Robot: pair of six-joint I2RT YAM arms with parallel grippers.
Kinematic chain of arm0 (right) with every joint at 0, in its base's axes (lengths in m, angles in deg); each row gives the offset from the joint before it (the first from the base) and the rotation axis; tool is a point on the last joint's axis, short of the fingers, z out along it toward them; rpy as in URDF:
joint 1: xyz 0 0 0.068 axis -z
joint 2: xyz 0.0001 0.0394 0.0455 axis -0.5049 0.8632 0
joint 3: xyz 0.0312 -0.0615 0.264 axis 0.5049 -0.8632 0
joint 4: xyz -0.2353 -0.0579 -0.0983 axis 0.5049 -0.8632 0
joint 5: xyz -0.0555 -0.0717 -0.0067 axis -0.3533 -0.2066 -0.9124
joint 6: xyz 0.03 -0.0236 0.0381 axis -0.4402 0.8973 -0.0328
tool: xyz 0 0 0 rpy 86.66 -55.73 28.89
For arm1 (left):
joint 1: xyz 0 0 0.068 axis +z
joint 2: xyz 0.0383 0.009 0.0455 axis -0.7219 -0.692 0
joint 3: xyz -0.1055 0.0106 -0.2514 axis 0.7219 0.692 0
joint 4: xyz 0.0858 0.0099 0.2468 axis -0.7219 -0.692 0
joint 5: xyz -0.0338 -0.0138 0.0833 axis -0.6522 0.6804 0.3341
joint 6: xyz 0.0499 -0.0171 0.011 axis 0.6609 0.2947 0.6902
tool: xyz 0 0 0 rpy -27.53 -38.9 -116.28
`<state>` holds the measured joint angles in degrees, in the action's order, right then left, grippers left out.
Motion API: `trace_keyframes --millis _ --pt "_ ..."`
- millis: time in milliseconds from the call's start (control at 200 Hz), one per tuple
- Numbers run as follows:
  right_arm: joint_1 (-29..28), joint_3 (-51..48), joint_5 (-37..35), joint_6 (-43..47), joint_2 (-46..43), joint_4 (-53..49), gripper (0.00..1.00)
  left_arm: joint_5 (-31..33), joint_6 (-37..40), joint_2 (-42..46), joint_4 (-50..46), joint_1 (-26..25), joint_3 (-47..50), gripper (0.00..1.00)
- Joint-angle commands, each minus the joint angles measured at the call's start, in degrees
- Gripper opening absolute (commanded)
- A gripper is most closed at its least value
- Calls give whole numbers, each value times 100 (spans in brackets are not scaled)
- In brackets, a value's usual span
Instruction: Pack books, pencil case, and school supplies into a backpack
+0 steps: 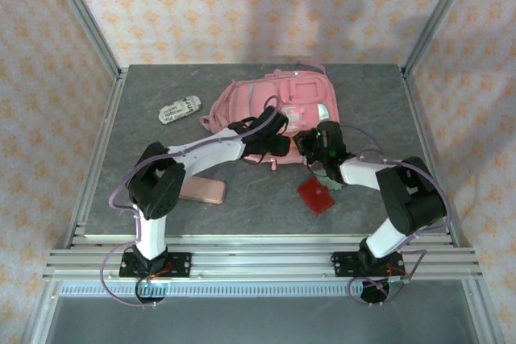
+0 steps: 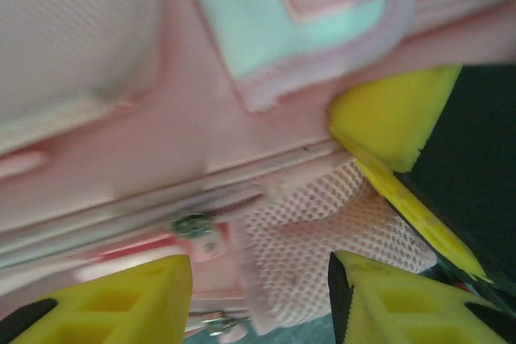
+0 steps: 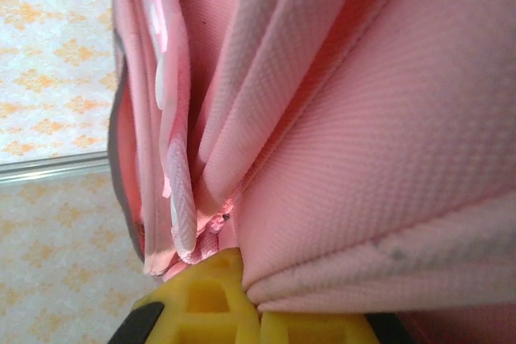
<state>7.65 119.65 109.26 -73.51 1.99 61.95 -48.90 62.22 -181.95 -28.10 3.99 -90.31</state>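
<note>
Jaws: left jaws apart, straddling the mesh side pocket (image 2: 322, 223) and a zip pull (image 2: 192, 225) at the near edge of the backpack (image 1: 242, 102), gripping nothing; right jaws together, clamped on a fold of backpack fabric close by; backpack lying flat at the middle of the surface (image 1: 379, 110), opening apparently not yet spread; pale patterned pouch (image 1: 179, 109), probably the pencil case, out on the surface left of the backpack; flat tan-pink oblong (image 1: 201, 191) beside the left arm, identity unclear; red square pad (image 1: 315, 196) near the right wrist, unpacked; judged an early stage, at least three items left to load; contents of the backpack, books included, impossible to tell.
</note>
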Motion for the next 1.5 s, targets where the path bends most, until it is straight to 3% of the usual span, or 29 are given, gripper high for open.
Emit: trace_keyframes --millis 0,360,486,601,711,826,936,1171,1266,1331,1382,1447,1492 --pt "-150 233 474 124 -421 803 0 243 -189 -307 30 -19 -134 49" --pt "-254 275 539 119 -625 763 0 1699 -400 -361 65 -49 -224 49" --pt "-260 272 505 159 -687 707 0 2085 -540 -233 102 -58 -110 32" --pt "-257 269 488 185 -697 683 0 2387 -594 -4 190 -67 92 29" --pt "-268 278 516 177 -662 708 0 2583 -598 88 190 -67 170 30" --pt "-275 262 517 160 -647 759 0 2707 -583 292 315 -66 296 40" --pt "-284 252 522 163 -653 757 0 2814 -536 410 357 -84 327 45" --pt "-281 313 594 141 -647 777 0 2620 -172 291 563 -76 285 46" --pt "-281 331 601 146 -668 770 0 2523 -25 164 686 -26 250 43" --pt "-282 340 609 141 -681 758 0 2502 74 122 817 10 266 34" --pt "-284 331 613 148 -697 759 0 2431 186 148 999 29 333 32" --pt "-281 324 607 154 -712 735 0 2212 343 244 1361 40 499 16" --pt "-287 322 606 151 -709 734 0 2093 414 312 1570 47 599 14"
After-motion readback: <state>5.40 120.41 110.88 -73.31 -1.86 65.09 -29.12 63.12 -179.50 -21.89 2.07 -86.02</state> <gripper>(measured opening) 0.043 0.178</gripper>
